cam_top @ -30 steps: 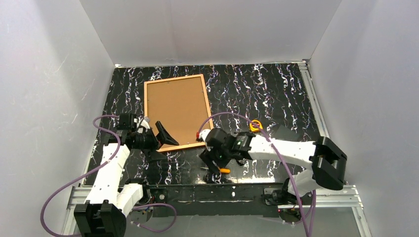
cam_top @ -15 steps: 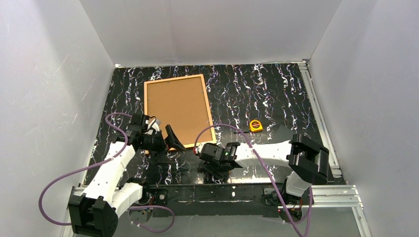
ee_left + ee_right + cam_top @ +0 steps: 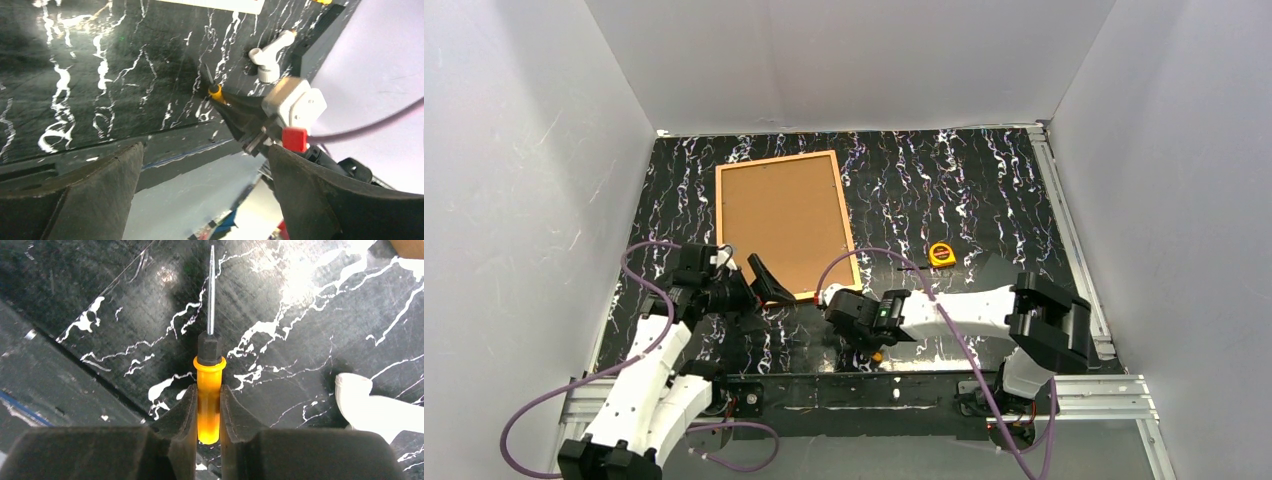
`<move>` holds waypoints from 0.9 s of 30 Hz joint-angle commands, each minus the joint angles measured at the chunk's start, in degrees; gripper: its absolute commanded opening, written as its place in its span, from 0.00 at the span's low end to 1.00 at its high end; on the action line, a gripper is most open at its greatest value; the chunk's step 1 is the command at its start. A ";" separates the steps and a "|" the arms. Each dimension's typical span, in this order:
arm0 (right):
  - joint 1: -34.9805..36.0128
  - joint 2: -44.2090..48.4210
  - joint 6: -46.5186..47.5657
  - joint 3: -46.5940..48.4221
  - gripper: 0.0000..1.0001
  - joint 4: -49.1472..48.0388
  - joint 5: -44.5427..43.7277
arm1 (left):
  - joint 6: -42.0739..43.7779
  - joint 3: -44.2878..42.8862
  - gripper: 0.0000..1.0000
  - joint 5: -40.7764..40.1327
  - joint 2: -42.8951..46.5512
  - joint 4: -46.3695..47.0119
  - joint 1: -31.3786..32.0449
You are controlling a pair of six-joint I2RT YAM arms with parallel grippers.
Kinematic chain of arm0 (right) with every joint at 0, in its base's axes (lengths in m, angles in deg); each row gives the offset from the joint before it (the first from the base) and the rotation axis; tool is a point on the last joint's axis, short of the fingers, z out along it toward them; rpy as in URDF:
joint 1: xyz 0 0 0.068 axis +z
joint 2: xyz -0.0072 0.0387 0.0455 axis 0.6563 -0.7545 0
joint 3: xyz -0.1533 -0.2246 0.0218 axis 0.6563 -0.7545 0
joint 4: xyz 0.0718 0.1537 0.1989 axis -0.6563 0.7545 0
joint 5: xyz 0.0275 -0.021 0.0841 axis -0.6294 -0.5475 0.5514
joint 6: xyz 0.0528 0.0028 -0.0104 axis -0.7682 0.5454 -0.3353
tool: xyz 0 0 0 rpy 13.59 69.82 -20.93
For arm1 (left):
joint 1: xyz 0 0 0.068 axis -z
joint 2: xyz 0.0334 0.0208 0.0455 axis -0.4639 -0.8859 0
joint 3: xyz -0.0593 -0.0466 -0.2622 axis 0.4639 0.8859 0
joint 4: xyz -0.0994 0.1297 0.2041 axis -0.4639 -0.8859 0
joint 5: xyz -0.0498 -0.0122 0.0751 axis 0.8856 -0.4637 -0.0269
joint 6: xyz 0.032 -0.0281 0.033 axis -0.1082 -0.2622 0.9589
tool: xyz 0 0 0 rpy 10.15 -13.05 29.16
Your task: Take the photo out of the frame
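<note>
On table (image 3: 984, 190) | frame (image 3: 719, 215) holds cork board (image 3: 784, 220) | right gripper (image 3: 208, 392) clasps screwdriver (image 3: 208, 372)

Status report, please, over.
Left gripper open near frame. Right gripper shut on screwdriver. Frame back up, photo hidden. Tape measure lies apart.

Left gripper (image 3: 206, 150) jaws spread wide: gap between clear, bare table (image 3: 100, 75) beneath. Straight ahead of them: right gripper (image 3: 207, 390), screwdriver (image 3: 209, 365) block passage. Right jaw gap fully taken by screwdriver handle. Frame (image 3: 784, 215) edge just beside left jaws.
</note>
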 commanded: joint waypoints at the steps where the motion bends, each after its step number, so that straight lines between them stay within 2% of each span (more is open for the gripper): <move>1: -1.32 10.17 -2.85 -3.74 0.01 -4.76 1.07 | -11.19 5.25 0.95 6.86 -2.71 8.74 1.07; 5: -5.56 23.19 -8.42 -13.93 0.01 -17.53 10.79 | -20.74 9.01 0.96 9.70 -6.60 23.79 5.06; 7: -7.92 28.96 -13.57 -20.11 0.01 -23.34 14.29 | -24.50 9.56 0.98 9.71 -9.07 30.11 8.64; 10: -12.84 34.59 -17.36 -24.42 0.01 -28.21 19.72 | -27.61 8.67 0.98 7.67 -12.57 36.41 14.73; 16: -20.52 39.40 -21.93 -24.36 0.01 -24.62 27.70 | -26.24 2.49 0.98 2.17 -20.45 37.84 25.90; 23: -21.96 39.29 -22.47 -21.85 0.01 -19.66 29.62 | -32.04 -0.40 0.98 -0.18 -31.55 48.71 34.24; 27: -22.03 39.73 -23.00 -22.25 0.01 -19.40 30.53 | -31.98 -3.02 0.97 -2.39 -34.30 48.61 37.58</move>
